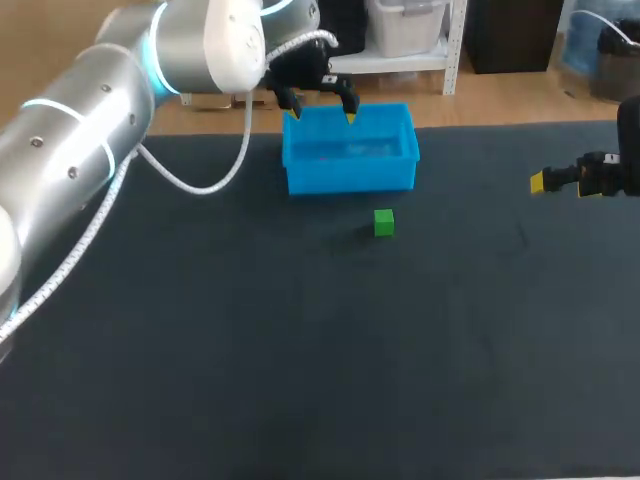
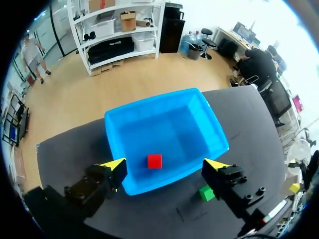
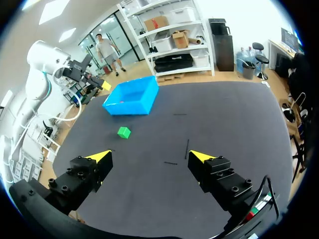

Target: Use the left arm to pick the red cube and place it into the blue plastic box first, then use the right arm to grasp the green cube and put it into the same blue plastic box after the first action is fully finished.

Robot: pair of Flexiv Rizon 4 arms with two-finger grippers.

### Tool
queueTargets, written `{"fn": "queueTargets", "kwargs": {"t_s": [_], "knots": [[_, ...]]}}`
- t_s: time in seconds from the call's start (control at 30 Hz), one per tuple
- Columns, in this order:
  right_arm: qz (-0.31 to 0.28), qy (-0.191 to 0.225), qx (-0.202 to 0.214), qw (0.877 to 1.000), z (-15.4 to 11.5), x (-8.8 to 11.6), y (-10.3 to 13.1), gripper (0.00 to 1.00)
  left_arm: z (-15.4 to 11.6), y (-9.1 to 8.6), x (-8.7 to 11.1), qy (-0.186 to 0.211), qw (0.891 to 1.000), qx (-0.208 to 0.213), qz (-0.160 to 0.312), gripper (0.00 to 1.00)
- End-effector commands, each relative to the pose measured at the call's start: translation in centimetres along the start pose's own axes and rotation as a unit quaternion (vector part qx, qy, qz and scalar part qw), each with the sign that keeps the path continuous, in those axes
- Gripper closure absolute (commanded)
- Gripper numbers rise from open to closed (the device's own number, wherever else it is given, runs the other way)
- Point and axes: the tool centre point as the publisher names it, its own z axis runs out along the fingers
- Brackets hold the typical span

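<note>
Left wrist view: red cube (image 2: 154,161) in box (image 2: 144,185)

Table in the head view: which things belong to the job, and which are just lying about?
Job: red cube, blue plastic box, green cube, left tool, right tool.
Just there: table, short dark marks on it.

From where I stand, the green cube (image 1: 384,222) sits alone on the dark worktop (image 1: 300,350), with only the front wall of the blue plastic box (image 1: 350,178) close behind it. Open worktop stretches from the cube to the right hand (image 3: 149,157), out by the right edge. Over the box hangs the left hand (image 1: 321,115), fingers spread, blocking the way in from above. Inside, the red cube (image 2: 154,161) lies near the front wall, and the floor around it is free.
</note>
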Motion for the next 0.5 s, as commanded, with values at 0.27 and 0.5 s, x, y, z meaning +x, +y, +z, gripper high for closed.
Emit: {"fn": "queueTargets", "kwargs": {"t_s": [0.27, 0.5], "knots": [[0.000, 0.000, 0.000, 1.000, 0.0, 0.0, 0.0, 0.00, -4.8, 0.3, 4.7, -0.051, 0.998, 0.016, 0.027, 0.00], [0.000, 0.000, 0.000, 1.000, 0.0, 0.0, 0.0, 0.00, -6.4, 0.5, 7.8, -0.063, 0.997, 0.019, 0.040, 0.00]]}}
